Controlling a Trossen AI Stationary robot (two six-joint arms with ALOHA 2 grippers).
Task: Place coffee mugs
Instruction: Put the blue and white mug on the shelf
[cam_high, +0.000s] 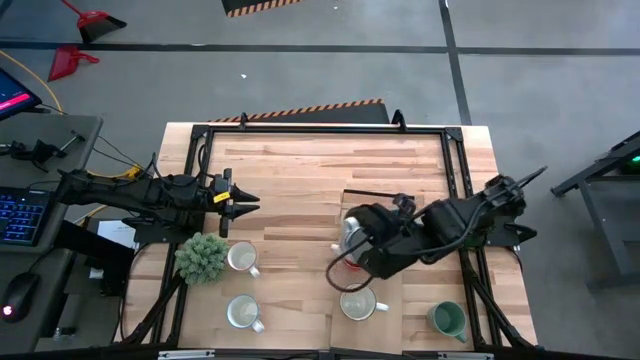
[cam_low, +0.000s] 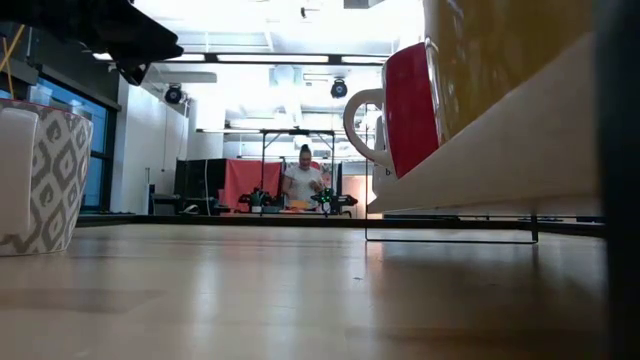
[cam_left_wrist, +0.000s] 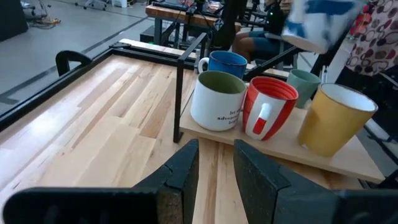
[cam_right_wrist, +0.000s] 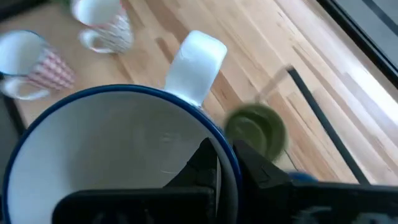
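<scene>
My right gripper is shut on a white mug with a blue rim, held in the air over the raised wooden board. A white mug with an olive inside, a blue mug, a red mug, a teal mug and a yellow mug stand upright on that board. Two pale mugs and a green mug stand on the table near its front edge. My left gripper waits nearly closed at the table's left, pointing at the board. My right gripper pinches the mug's blue rim close to the white handle, with one finger inside the mug and one outside its wall. The fingers slant down from above. The mug hangs below them, clear of the table and the board, with its mouth turned up toward the wrist.
A bushy green plant stands beside the near-left mugs. A black metal frame runs along the table's edges, and a thin black upright stands at the board's corner. Bare wood lies between my left gripper and the board.
</scene>
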